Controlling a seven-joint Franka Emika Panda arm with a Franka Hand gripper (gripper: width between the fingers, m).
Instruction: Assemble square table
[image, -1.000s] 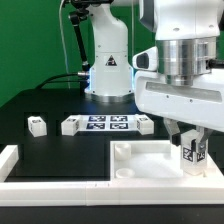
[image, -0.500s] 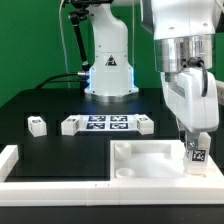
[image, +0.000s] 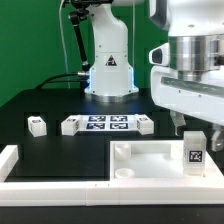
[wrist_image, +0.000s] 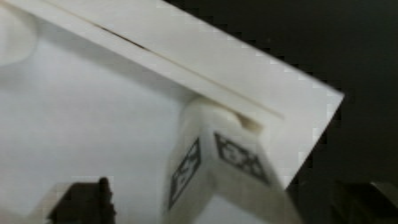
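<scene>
On the exterior view's right, the gripper (image: 196, 128) hangs just above a white tagged leg (image: 194, 154). Its two fingers are spread wide, one on each side of the leg's top, and they do not touch it. The leg stands upright on the right corner of the white square panel (image: 140, 165), with its black-white tag facing the camera. The panel lies flat on the black table (image: 60, 150), at the front right, inside the white border rail (image: 50, 187).

From the wrist view, the same leg (wrist_image: 222, 165) rises from the panel (wrist_image: 89, 120) close to its corner, beside a raised edge, and two of its tagged faces are visible. One dark fingertip (wrist_image: 82, 200) is apart from the leg, with bare panel between them.

Farther back on the table lies the marker board (image: 106, 124), flat. One small white block (image: 70, 126) sits at its left end and another (image: 143, 125) at its right end. A second leg (image: 37, 125) lies alone, well apart to the exterior view's left.
</scene>
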